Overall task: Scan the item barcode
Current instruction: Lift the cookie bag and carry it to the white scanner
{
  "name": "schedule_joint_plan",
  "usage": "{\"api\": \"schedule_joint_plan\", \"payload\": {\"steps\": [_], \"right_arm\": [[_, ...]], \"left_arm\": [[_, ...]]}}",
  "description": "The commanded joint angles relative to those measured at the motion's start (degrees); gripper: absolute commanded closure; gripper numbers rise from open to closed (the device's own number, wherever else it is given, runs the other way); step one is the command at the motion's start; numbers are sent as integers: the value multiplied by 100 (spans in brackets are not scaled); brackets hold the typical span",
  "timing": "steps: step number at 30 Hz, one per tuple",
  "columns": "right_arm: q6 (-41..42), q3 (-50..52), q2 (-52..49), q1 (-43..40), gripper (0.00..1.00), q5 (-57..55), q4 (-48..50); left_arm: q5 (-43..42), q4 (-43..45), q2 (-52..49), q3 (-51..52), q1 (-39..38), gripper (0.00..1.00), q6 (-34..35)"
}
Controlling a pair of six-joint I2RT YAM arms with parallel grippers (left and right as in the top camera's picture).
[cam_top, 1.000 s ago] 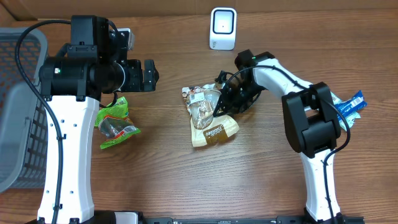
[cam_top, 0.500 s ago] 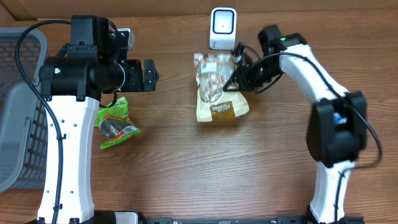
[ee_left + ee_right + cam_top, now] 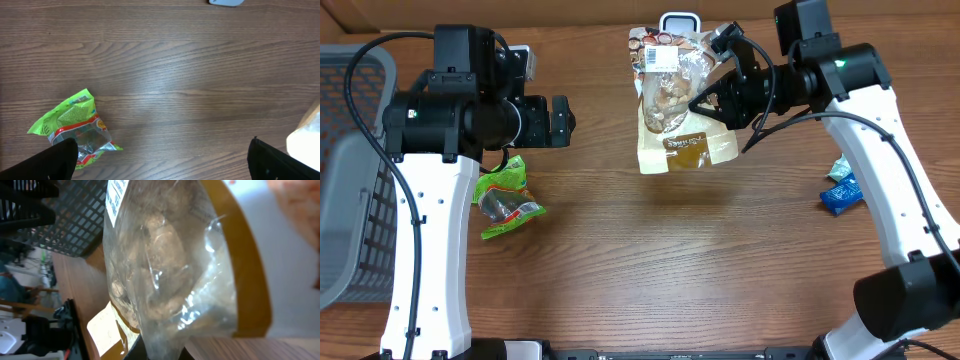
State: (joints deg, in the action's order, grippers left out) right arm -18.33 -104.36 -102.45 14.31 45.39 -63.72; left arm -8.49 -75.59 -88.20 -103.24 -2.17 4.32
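- Snack bag point(image 3: 670, 105), clear film with gold edging, is held off the tabletop point(image 3: 720, 270) by its right edge in the right gripper point(image 3: 708, 100). The jaws are closed tight on the film.
- From overhead, the bag's top end overlaps the scanner point(image 3: 679, 18), and only the scanner's upper rim shows above it. I cannot tell whether bag and scanner touch.
- White printed label point(image 3: 661, 57) sits at the bag's top left corner, just below and left of the scanner, facing up toward the overhead camera.
- Right wrist view: the bag fills the middle and right of the frame, with pale lumpy contents visible through the film and the label at the upper edge.
- Left gripper point(image 3: 560, 120) hangs well left of the scanner with its jaws at full spread and nothing between them. In its wrist view I see the green bag by the left finger, with bare wood beside it.
- Green bag point(image 3: 506, 196) lies flat on the tabletop, further left of the scanner and toward the front, partly under the left arm.
- Blue packet point(image 3: 843, 190) lies on the tabletop well right of the scanner, partly hidden by the right arm.
- Grey basket point(image 3: 350, 150) stands at the far left edge, the farthest item from the scanner.
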Motion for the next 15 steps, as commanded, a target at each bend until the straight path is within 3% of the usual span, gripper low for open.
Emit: {"api": "schedule_joint_plan", "payload": {"steps": [1, 15], "right_arm": [[-293, -155, 286, 17, 96, -227, 7], [-1652, -140, 295, 20, 96, -848, 173]], "left_arm": [[9, -2, -24, 0, 0, 0, 61], [9, -2, -24, 0, 0, 0, 61]]}}
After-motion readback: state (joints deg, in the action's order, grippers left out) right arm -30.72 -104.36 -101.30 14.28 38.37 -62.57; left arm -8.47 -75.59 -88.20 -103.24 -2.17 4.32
